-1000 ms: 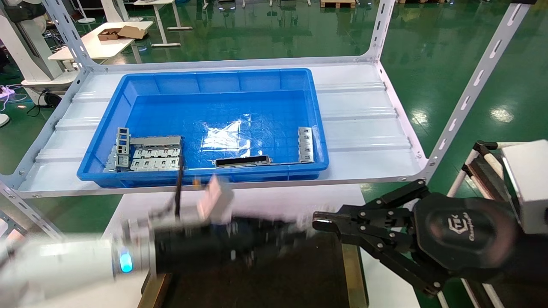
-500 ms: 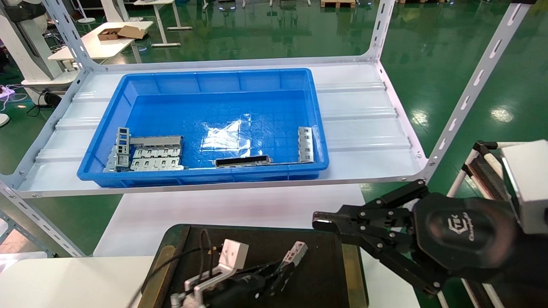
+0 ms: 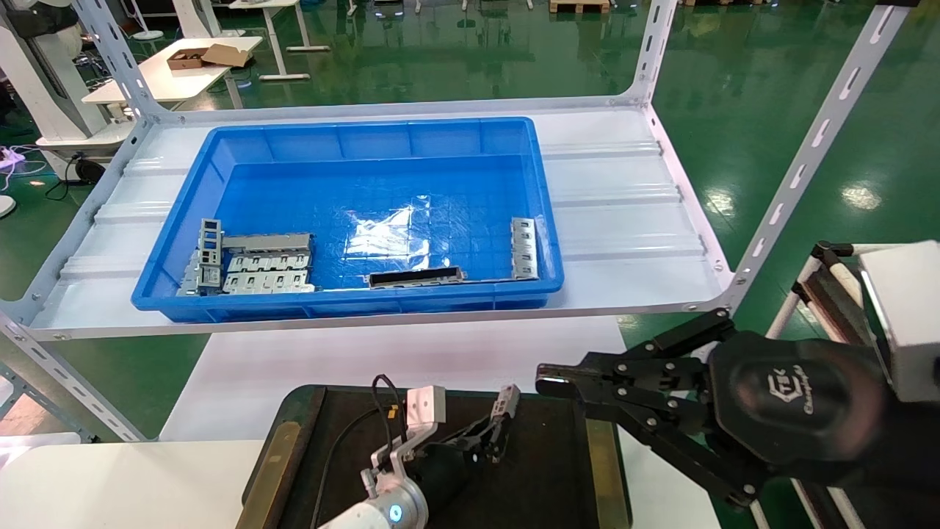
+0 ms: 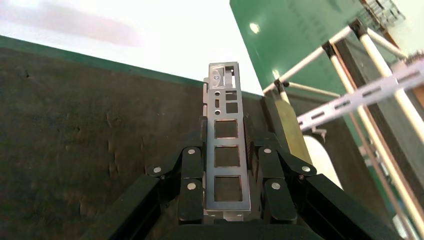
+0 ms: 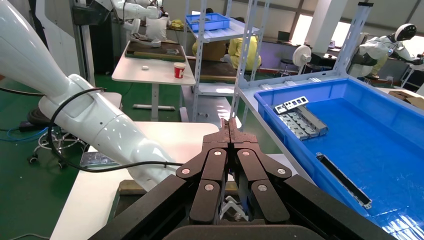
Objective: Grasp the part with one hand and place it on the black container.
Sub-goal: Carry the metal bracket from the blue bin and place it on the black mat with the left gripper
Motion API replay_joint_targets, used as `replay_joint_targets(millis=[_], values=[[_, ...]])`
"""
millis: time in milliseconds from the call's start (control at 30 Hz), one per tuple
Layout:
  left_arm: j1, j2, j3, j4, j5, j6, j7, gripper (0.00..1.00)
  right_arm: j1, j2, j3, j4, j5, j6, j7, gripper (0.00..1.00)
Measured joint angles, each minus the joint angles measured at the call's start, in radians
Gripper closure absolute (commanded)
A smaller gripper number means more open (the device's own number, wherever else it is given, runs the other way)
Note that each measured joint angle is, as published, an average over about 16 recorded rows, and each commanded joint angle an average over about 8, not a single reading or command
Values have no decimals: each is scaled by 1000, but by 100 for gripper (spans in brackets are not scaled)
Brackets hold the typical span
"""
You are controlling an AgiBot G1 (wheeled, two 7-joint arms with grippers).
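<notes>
My left gripper [image 3: 498, 430] is shut on the part [image 3: 507, 402], a narrow silver-grey ladder-like strip. It holds the part low over the far right area of the black container [image 3: 547, 477]. In the left wrist view the part [image 4: 227, 150] lies lengthwise between the two fingers [image 4: 192, 165], with its tip past them near the container's [image 4: 75, 125] far edge. I cannot tell whether the part touches the surface. My right gripper [image 3: 547, 382] is shut and empty, hovering by the container's far right corner; it also shows in the right wrist view [image 5: 230, 127].
A deep blue bin [image 3: 352, 132] stands on the white shelf beyond the container. It holds another strip [image 3: 523, 248], a long bar with a dark hollow [image 3: 416, 277] and grey slotted plates [image 3: 264, 264]. Slotted shelf uprights [image 3: 800, 162] rise at the right.
The left arm has swung from across the front down over the black container. Since half a second ago the gripper and part have shifted slightly toward the container's far edge. The right arm has not moved.
</notes>
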Motion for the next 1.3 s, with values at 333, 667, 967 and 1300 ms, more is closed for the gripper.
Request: replay_joint_targets(millis=[333, 667, 967, 1300], values=[[-49, 27, 106, 74, -61, -49, -87, 100, 0, 0, 0, 0, 0, 0, 0, 100], [-79, 30, 223, 101, -109, -97, -140, 100, 0, 0, 0, 0, 0, 0, 0, 100], [-97, 30, 302, 110, -149, -127, -173, 91, 0, 0, 0, 0, 0, 0, 0, 91], [-110, 31, 368, 110, -188, -149, -203, 3, 0, 0, 0, 0, 0, 0, 0, 0]])
